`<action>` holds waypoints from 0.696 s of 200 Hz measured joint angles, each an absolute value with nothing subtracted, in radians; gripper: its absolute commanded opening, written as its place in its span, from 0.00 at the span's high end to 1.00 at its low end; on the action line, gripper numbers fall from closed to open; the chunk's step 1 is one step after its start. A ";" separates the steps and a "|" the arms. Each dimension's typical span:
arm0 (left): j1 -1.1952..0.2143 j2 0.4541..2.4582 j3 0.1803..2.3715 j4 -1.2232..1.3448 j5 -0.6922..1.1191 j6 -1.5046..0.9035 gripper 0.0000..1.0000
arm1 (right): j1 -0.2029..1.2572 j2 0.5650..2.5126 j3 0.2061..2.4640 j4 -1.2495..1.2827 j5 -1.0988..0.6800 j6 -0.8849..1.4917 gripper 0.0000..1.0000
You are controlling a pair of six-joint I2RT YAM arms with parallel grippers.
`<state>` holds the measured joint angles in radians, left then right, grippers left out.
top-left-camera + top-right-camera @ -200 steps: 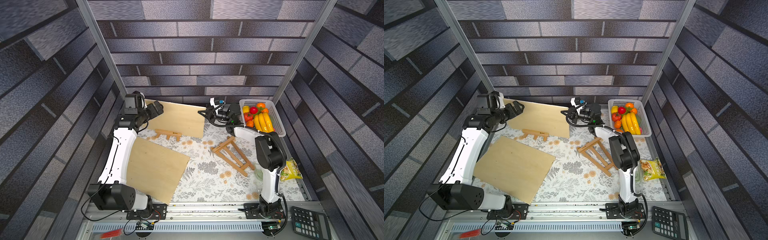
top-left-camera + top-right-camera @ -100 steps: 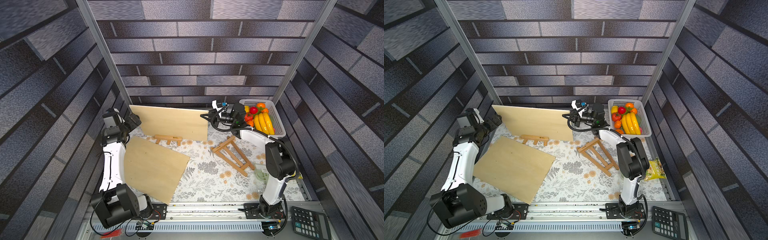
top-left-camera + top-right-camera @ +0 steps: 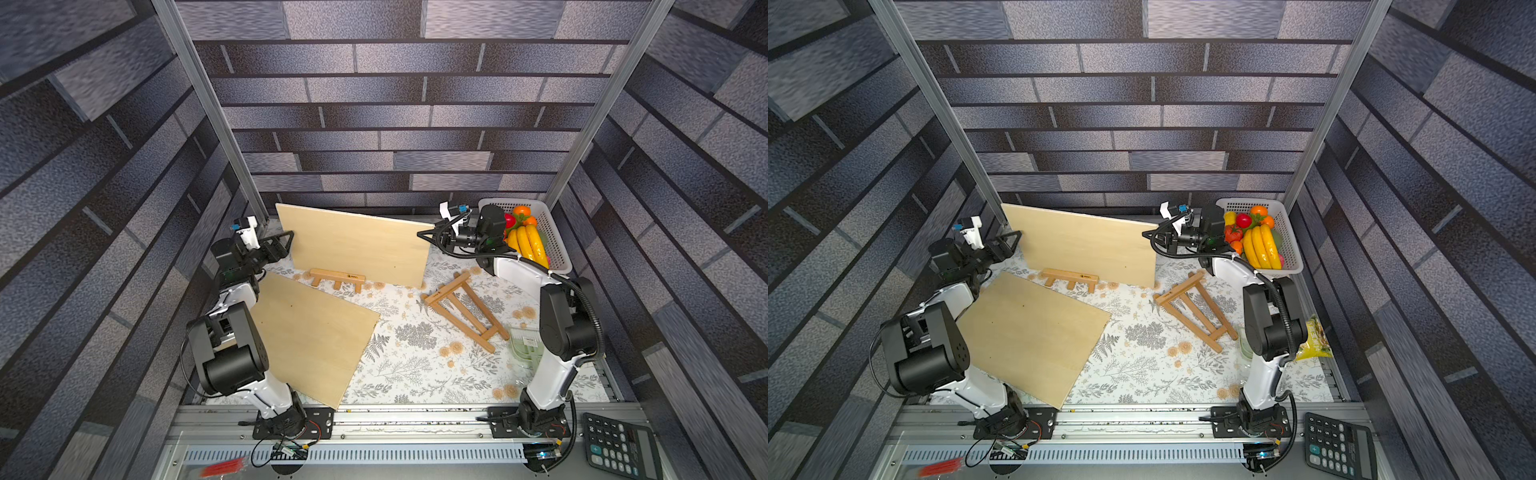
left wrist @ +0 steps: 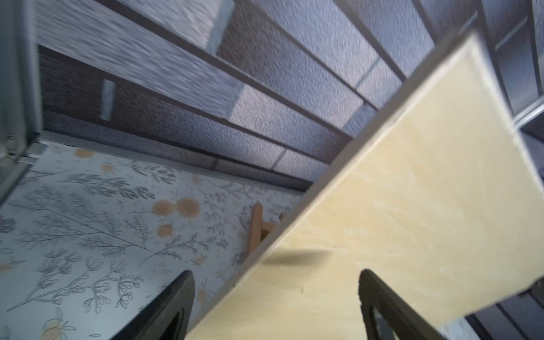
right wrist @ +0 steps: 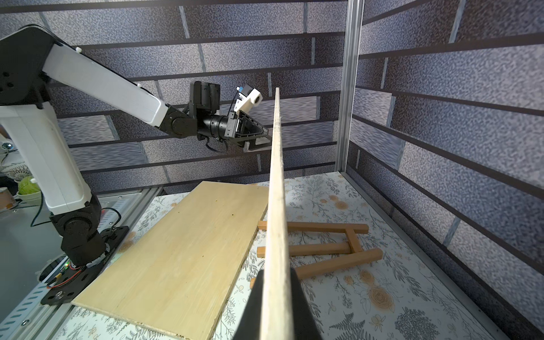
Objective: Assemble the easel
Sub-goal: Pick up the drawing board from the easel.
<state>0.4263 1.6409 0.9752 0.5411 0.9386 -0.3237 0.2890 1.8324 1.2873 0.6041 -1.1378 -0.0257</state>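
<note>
Nearest, a flat board (image 3: pixel 307 332) is lying beside the frame (image 3: pixel 461 311) and crossbar (image 3: pixel 336 276), which are not yet joined. Farther back, the right gripper (image 3: pixel 426 236) is pinching the upright board (image 3: pixel 357 247) by one end. The left gripper (image 3: pixel 284 246) is gaping around the other end, gripping nothing. Next, it likely needs to close squarely on that end.

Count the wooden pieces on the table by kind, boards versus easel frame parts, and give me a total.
Plywood boards: 2, the upright pale plywood board and the flat pale plywood board.
Easel frames: 2, the small brown wooden frame and the large brown wooden ladder-shaped frame.
Total: 4.
</note>
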 measured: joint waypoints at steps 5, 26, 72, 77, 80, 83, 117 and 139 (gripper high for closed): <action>0.418 1.649 0.991 0.522 0.954 -0.294 0.11 | 0.287 1.832 1.287 0.598 -1.140 -0.028 1.00; 0.408 1.651 1.040 0.466 0.989 -0.187 0.11 | 0.277 1.820 1.287 0.567 -1.148 -0.040 1.00; 0.453 1.666 1.102 0.436 1.095 -0.083 0.19 | 0.279 1.781 1.289 0.471 -1.147 -0.109 1.00; 0.453 1.677 1.118 0.433 1.107 -0.076 0.21 | 0.279 1.778 1.291 0.455 -1.147 -0.120 1.00; 0.451 1.685 1.130 0.430 1.118 -0.068 0.21 | 0.279 1.777 1.293 0.445 -1.147 -0.127 1.00; 0.448 1.692 1.140 0.425 1.124 -0.060 0.22 | 0.279 1.776 1.296 0.433 -1.147 -0.136 1.00; 0.395 1.744 1.216 0.361 1.181 0.019 0.31 | 0.276 1.774 1.340 0.314 -1.151 -0.208 1.00; 0.396 1.745 1.217 0.345 1.195 0.058 0.45 | 0.268 1.774 1.351 0.287 -1.158 -0.226 1.00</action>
<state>0.3958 1.7447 1.2167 0.3450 1.1954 0.0582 0.2676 1.7741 1.3514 0.2871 -1.1580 -0.2256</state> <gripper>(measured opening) 0.628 0.107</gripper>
